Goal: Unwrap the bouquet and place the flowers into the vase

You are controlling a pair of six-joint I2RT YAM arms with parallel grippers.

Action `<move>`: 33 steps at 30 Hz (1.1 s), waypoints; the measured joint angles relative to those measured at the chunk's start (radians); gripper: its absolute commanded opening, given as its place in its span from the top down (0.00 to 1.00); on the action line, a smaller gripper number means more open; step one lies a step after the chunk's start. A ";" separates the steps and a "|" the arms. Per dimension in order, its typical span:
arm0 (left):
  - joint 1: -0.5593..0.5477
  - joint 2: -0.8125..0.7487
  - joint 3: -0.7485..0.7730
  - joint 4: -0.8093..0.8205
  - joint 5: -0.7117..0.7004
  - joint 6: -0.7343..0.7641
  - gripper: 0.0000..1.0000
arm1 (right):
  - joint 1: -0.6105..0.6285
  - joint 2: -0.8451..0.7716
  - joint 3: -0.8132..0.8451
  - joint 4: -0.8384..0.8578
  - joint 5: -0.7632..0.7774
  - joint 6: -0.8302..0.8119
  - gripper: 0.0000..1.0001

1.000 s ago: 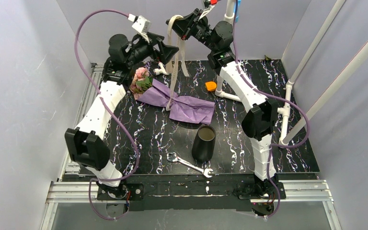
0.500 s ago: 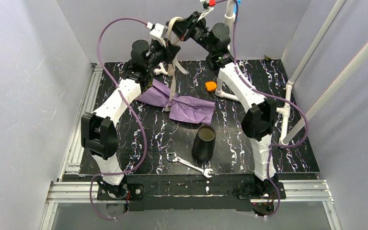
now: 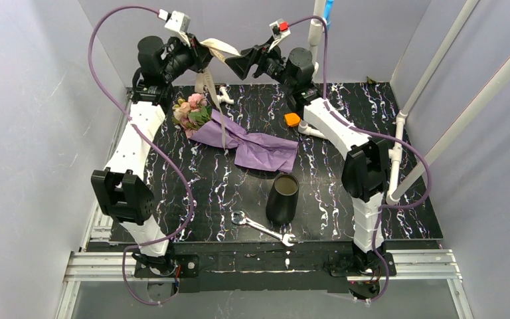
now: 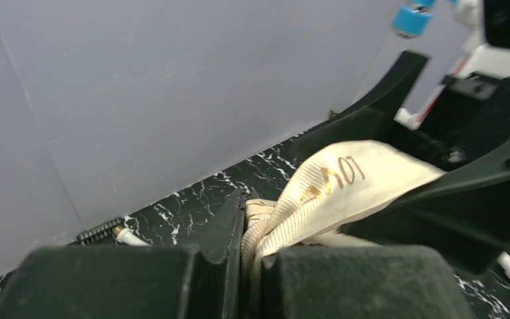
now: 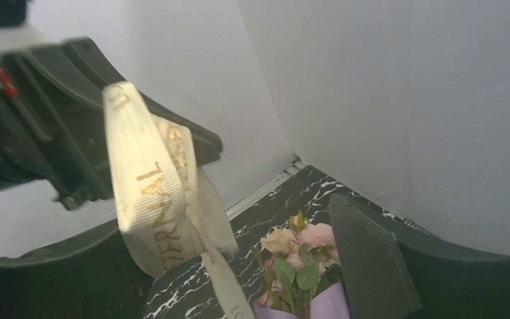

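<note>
Boxed in by plain pale grey walls (image 3: 33,100) at the left, back and right of the top view. Floored with a black bench (image 3: 405,206) veined in white and purple. Edged along the bottom and up the left side with silver aluminium rails (image 3: 259,264). Crossed at the upper right by slanting white pipes (image 3: 465,119). Lit evenly, with only soft shadows.

Beige ribbon (image 4: 332,189) pinched between fingers (image 4: 358,286)
</note>
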 measured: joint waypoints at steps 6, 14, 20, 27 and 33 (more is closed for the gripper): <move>0.004 -0.021 0.131 -0.161 0.080 0.031 1.00 | 0.013 -0.114 -0.109 0.063 0.027 -0.154 0.02; 0.085 -0.045 0.341 -0.323 0.026 0.090 1.00 | 0.007 -0.265 -0.252 0.096 0.002 -0.369 0.02; 0.146 -0.141 0.422 -0.468 -0.107 0.187 1.00 | -0.008 -0.329 -0.386 0.040 -0.118 -0.484 0.02; 0.139 -0.360 0.293 -0.726 -0.290 0.270 1.00 | 0.003 -0.343 -0.414 -0.116 -0.266 -0.601 0.02; 0.176 -0.536 -0.046 -0.855 -0.488 0.325 1.00 | 0.024 -0.344 -0.418 -0.222 -0.341 -0.652 0.01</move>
